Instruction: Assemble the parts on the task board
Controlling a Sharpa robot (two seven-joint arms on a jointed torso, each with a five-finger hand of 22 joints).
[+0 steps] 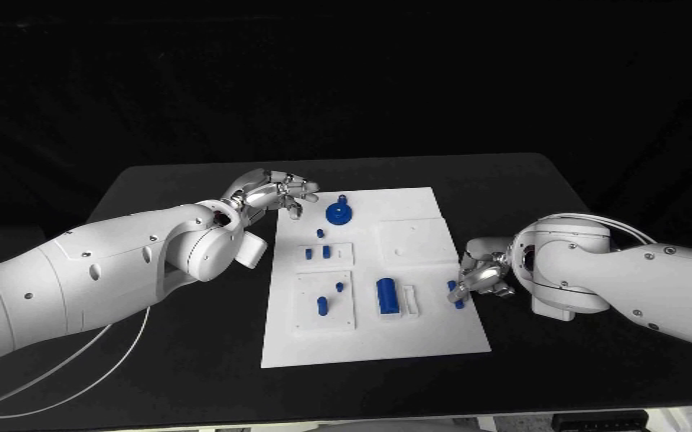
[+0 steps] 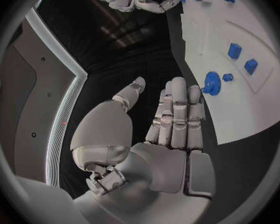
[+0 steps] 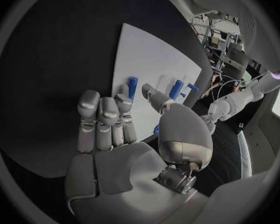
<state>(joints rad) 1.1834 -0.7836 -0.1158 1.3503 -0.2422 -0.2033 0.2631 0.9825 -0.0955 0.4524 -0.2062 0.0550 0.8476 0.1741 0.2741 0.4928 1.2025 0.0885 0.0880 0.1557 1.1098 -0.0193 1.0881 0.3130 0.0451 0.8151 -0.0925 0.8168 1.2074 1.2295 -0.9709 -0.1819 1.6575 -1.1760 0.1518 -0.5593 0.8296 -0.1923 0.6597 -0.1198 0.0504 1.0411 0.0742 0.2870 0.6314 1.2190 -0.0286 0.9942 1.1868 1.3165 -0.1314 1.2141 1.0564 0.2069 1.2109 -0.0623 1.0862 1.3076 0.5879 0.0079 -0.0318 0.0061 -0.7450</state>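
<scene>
Head view: two glossy silver hands at a flat white task board on the matte black bench.
Left hand hovers at the board's far left corner, fingers apart, holding nothing; a round blue gear-like part lies just beside its fingertips. A blue cylinder lies mid-board. Right hand, at the board's right edge, hovers over a small blue peg.
</scene>
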